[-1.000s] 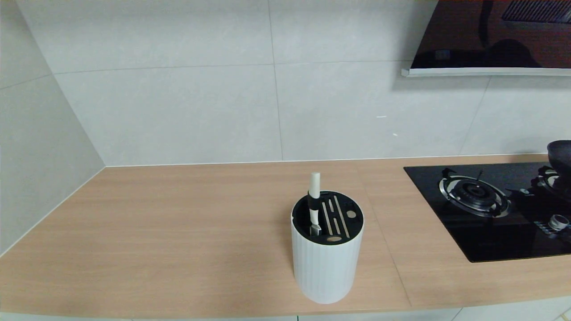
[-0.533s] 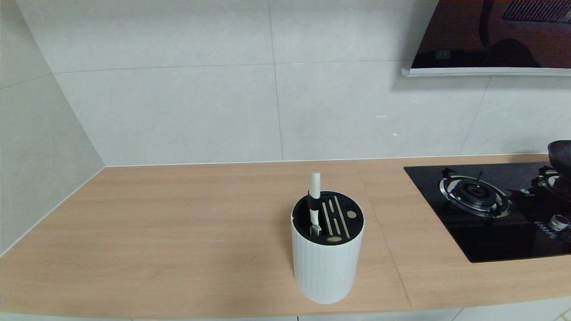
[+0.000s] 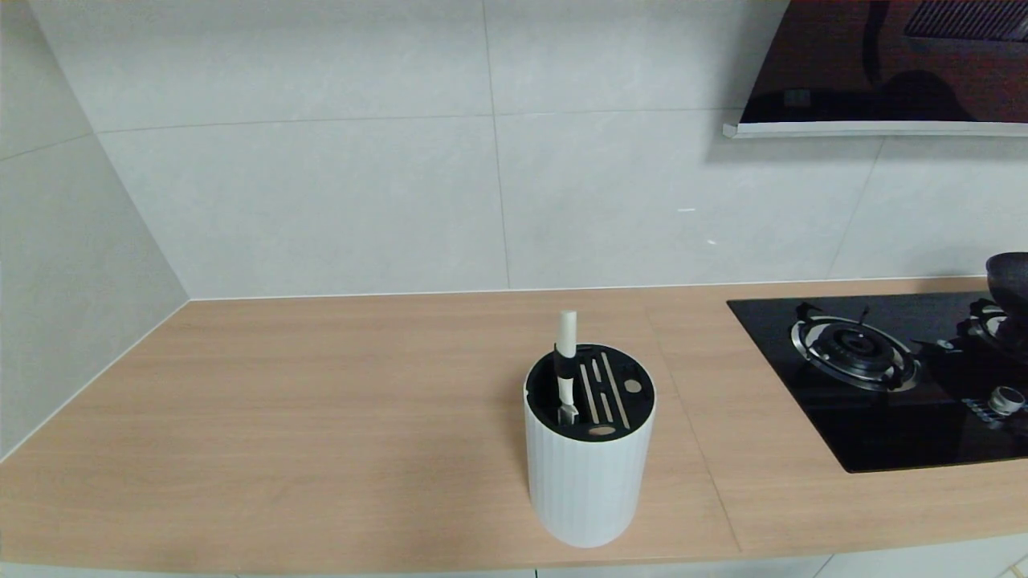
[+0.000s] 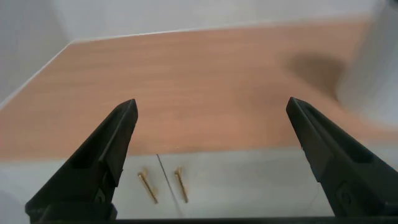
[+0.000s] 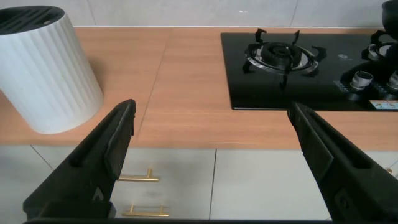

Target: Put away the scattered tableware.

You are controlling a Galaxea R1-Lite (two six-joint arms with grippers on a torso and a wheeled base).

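Observation:
A white ribbed cylindrical holder (image 3: 589,466) with a black slotted top stands near the front edge of the wooden countertop (image 3: 337,401). A utensil with a white and black handle (image 3: 565,361) stands upright in one of its slots. The holder (image 5: 46,68) appears again in the right wrist view, off to one side. My left gripper (image 4: 211,155) is open, held in front of the counter edge above the cabinet doors. My right gripper (image 5: 211,155) is open too, with nothing between its fingers, low before the counter edge.
A black gas hob (image 3: 883,377) with burners is set into the counter at the right, with a dark pot (image 3: 1008,277) on its far burner. A range hood (image 3: 883,72) hangs above. Cabinet doors with gold handles (image 5: 140,179) lie below the counter.

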